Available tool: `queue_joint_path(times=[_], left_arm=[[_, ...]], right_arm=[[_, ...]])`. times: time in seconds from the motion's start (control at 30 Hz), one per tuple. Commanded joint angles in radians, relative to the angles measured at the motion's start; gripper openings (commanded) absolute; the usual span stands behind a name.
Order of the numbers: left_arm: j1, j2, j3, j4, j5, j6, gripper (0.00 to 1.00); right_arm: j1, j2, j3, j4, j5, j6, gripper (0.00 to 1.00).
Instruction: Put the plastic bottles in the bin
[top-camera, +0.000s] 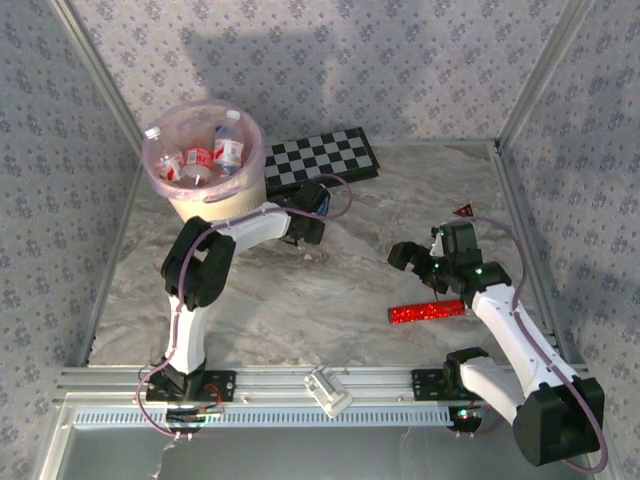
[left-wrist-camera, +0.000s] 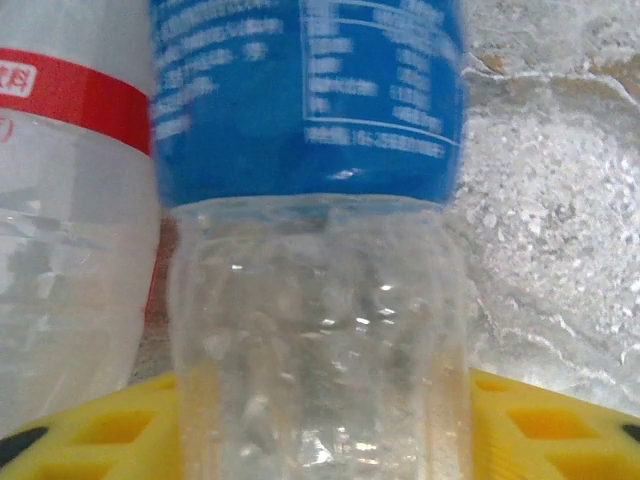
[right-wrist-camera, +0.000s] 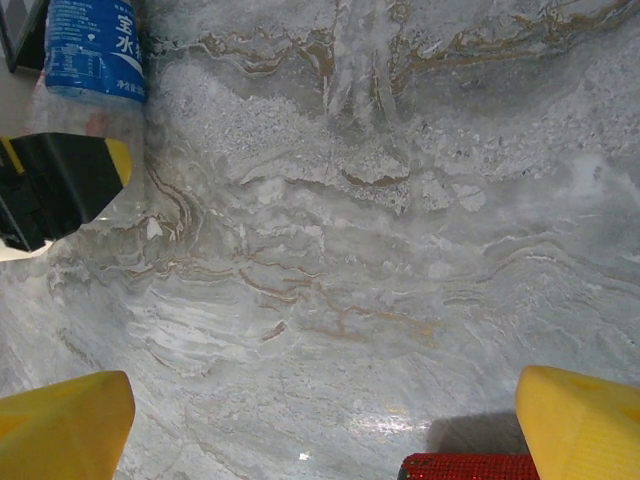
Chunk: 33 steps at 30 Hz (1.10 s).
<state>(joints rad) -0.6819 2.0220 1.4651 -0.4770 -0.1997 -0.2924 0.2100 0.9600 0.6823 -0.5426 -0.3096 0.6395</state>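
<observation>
The bin (top-camera: 215, 205) is cream, pink inside; the checkerboard (top-camera: 322, 158) black-white; the tube (top-camera: 427, 312) glittery red; the bottle (left-wrist-camera: 310, 100) has a blue label; the table (top-camera: 330, 300) is grey marble.

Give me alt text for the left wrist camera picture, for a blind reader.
Close up, a clear blue-labelled bottle is held between the yellow fingers of the left pincer. A red-labelled bottle sits at image left beside it, and grey marbled table shows on the right.

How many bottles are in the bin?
3 show in the bin: a left bottle, a middle bottle and a right bottle. More may be hidden under them.
</observation>
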Motion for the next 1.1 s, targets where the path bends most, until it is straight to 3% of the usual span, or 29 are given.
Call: queue_joint_path(times=[0.0, 0.13, 0.27, 0.43, 0.7, 0.9, 1.07], left_arm=[[-0.045, -0.109, 0.019, -0.042, -0.007, 0.025, 0.51], [-0.068, -0.254, -0.059, -0.011, 0.079, 0.029, 0.44], [-0.07, -0.417, -0.224, 0.134, 0.292, 0.006, 0.38], [-0.082, -0.537, -0.362, 0.259, 0.433, -0.013, 0.36], [-0.125, -0.64, -0.479, 0.404, 0.493, 0.0, 0.35], [-0.125, -0.724, -0.507, 0.383, 0.428, 0.027, 0.35], [-0.124, -0.77, -0.534, 0.391, 0.42, 0.04, 0.35]], right_arm=[[0.004, 0.022, 0.051, 0.008, 0.0, -0.003, 1.0], [0.0, 0.043, 0.101, 0.079, -0.093, -0.049, 1.0], [0.007, 0.07, 0.138, 0.236, -0.265, -0.02, 1.0], [0.055, 0.132, 0.219, 0.309, -0.306, -0.027, 1.0], [0.137, 0.284, 0.374, 0.287, -0.289, -0.077, 1.0], [0.148, 0.387, 0.465, 0.218, -0.236, -0.1, 1.0], [0.163, 0.446, 0.543, 0.23, -0.264, -0.092, 0.98]])
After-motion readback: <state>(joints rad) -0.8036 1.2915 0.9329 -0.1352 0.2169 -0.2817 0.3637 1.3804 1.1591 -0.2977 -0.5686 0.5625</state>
